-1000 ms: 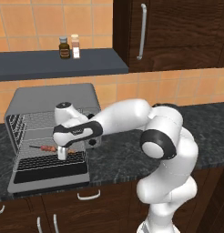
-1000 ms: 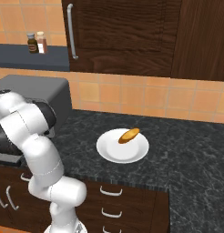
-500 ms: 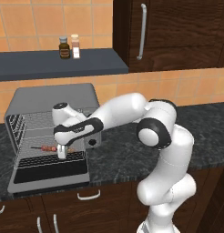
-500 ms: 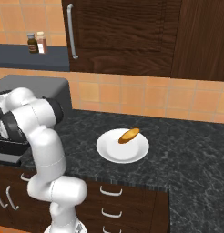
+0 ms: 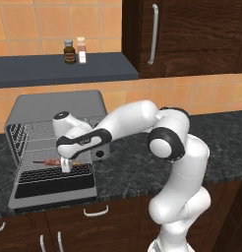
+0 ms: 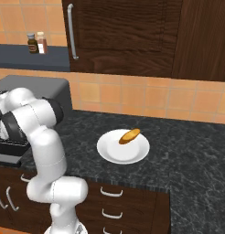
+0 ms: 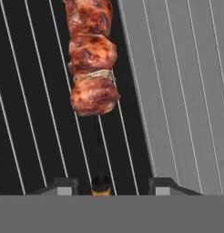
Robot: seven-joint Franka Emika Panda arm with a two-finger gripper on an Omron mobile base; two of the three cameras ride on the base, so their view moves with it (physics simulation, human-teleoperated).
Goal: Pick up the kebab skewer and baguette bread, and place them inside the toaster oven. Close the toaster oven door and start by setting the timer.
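A dark speckled counter (image 5: 133,172) under wooden cabinets was seen, and on it the toaster oven (image 5: 54,113), whose door (image 5: 51,189) was let down flat; on the wire rack (image 7: 45,113) inside, the kebab skewer (image 7: 92,59) was laid, its stick end lying between the parted, widely spread tips of the gripper (image 7: 106,187), which were clamped on nothing. The skewer's placing was judged done, while the baguette bread (image 6: 130,135) was left on a white plate (image 6: 109,153) well apart to the right, so the next move was judged to call for the hand to be drawn out clear of the rack and carried across to the loaf
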